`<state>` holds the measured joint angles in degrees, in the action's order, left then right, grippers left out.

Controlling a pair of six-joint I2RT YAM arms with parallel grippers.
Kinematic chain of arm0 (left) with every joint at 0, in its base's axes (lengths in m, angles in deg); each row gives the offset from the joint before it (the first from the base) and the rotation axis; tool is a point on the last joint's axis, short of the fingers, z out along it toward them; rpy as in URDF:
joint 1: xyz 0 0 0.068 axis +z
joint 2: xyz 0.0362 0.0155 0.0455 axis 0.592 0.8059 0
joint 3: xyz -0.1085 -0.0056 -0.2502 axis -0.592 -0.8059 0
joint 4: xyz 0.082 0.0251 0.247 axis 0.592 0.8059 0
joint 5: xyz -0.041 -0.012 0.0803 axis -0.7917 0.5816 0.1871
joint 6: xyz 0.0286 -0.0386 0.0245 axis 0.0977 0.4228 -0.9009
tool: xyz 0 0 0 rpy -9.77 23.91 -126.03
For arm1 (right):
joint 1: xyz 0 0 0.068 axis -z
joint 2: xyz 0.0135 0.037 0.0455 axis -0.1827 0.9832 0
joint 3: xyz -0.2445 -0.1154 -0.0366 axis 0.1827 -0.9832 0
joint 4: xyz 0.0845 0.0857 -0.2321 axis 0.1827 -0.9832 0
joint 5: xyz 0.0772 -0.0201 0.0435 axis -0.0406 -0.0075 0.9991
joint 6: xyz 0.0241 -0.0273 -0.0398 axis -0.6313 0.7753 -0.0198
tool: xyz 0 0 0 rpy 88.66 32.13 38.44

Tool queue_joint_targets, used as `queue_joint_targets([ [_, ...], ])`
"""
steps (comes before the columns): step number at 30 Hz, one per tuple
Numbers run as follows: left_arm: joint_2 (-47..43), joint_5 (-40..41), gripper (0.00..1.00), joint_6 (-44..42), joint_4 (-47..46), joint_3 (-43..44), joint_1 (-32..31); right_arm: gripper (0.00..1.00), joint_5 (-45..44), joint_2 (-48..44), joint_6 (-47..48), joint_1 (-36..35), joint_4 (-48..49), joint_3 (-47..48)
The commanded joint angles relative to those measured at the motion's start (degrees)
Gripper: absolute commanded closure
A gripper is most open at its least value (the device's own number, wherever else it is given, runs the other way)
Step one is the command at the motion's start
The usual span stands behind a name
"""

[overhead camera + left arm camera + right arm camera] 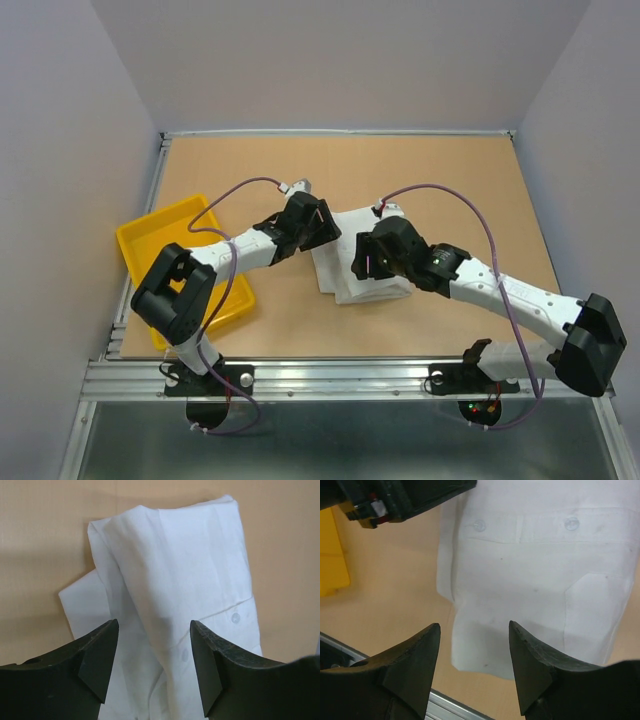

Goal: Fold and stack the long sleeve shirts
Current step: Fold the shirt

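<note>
My left jaws stand released, the two black fingers apart with nothing pinched between them, and my right jaws are spread the same way and hold nothing. Right beneath and just ahead of the left jaws lies the white long sleeve shirt, folded into a compact bundle on the counter. A loose fold runs slantwise over its top, a button shows close to one finger, and a lower layer pokes out to the left. Below the right jaws a metal rail edges the counter, then comes the same shirt, its placket with two buttons and a chest pocket facing up. Beyond it hangs the black body of my left arm, and farther left sits a yellow tray, apart from the shirt.
</note>
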<state>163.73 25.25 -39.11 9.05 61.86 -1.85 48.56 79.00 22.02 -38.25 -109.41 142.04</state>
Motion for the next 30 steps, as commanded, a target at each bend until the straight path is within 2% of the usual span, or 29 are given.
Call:
queue_joint_targets([
  [1, 3.48, 0.88, 0.33, -2.53, 0.99, 4.62, 0.27, 0.38, 6.46, -1.94, 3.17, -0.01, 10.4, -3.23],
  [3, 6.03, 0.96, 0.35, -2.88, 1.43, 6.38, 0.45, 0.38, 7.34, -0.98, 3.43, -0.01, 11.38, -4.03],
  [4, 6.65, 1.31, 0.41, -3.06, 1.43, 6.82, 0.53, 0.38, 8.22, -0.63, 3.61, -0.09, 12.34, -4.38],
  [10, 9.29, 1.84, 0.59, -6.31, -0.32, 9.46, 0.53, 0.38, 10.42, 1.66, 3.79, -0.44, 15.6, -7.46],
  [11, 9.55, 1.58, 0.66, -6.75, -0.76, 9.73, 0.53, 0.38, 10.77, 1.84, 3.7, -0.44, 16.56, -7.9],
  [14, 9.55, 1.23, 0.77, -8.33, -2.17, 10.17, 0.53, 0.38, 11.74, 2.97, 3.88, -0.53, 17.97, -9.04],
  [22, 6.65, 0.87, 0.79, -11.23, -6.83, 8.15, 0.53, 0.39, 14.73, 6.49, 3.0, -0.44, 22.54, -12.47],
  [30, 9.54, 1.58, 0.79, -13.34, -11.74, 6.21, 0.97, 0.39, 17.36, 9.13, 1.94, -0.53, 28.17, -15.28],
])
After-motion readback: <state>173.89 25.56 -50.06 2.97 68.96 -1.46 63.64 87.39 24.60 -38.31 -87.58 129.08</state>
